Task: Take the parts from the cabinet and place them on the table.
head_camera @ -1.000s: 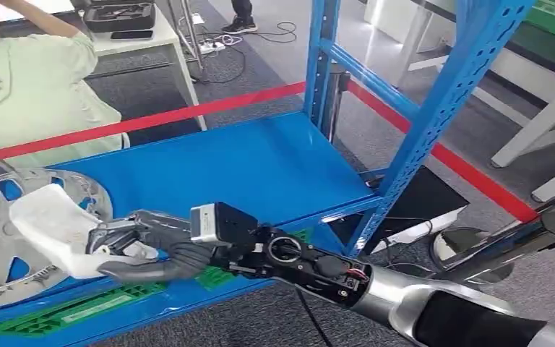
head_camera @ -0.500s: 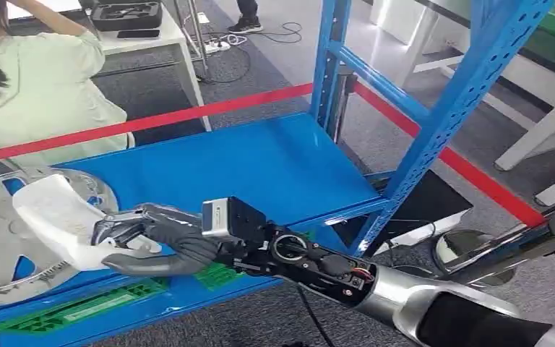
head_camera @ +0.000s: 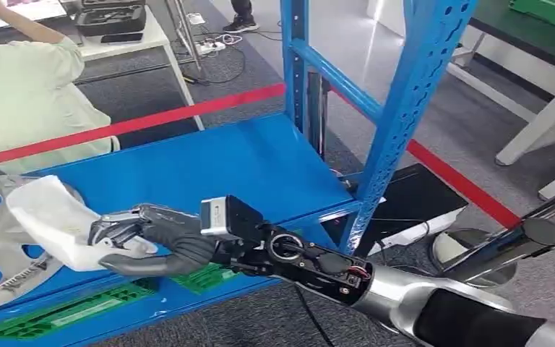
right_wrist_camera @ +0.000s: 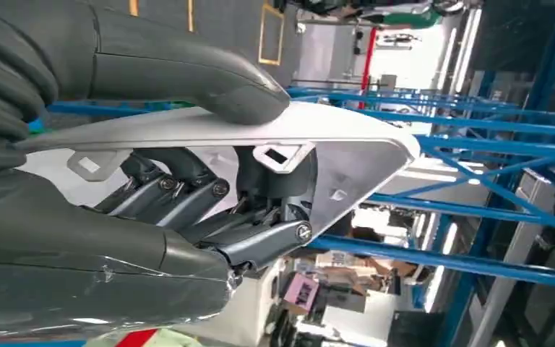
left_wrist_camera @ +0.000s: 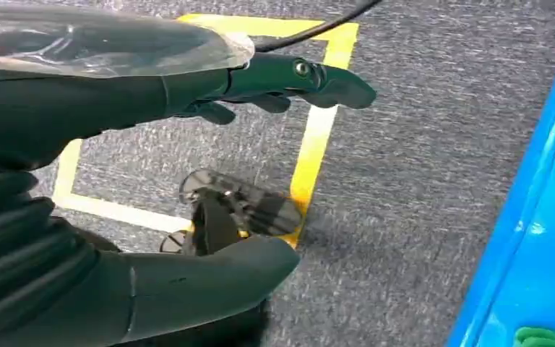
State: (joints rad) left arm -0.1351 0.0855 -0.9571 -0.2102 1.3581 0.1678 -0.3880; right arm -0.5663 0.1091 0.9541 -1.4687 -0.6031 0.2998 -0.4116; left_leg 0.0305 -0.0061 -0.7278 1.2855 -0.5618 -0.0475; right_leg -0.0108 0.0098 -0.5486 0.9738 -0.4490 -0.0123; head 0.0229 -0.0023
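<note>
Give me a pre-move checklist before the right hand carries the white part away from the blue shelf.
1. Grip on the part: ok. The right hand holds the white part, thumb on one face and fingers under the other.
2. Part free of the shelf: cannot tell. Its far end lies over the silver wheel cover; no gap is visible.
3. Path past the blue upright: ok, though it stands close beside the forearm.
4. Left hand: ok. It is empty, over the grey floor.
5. Person in the green top: not ok. They sit just behind the red tape.
</note>
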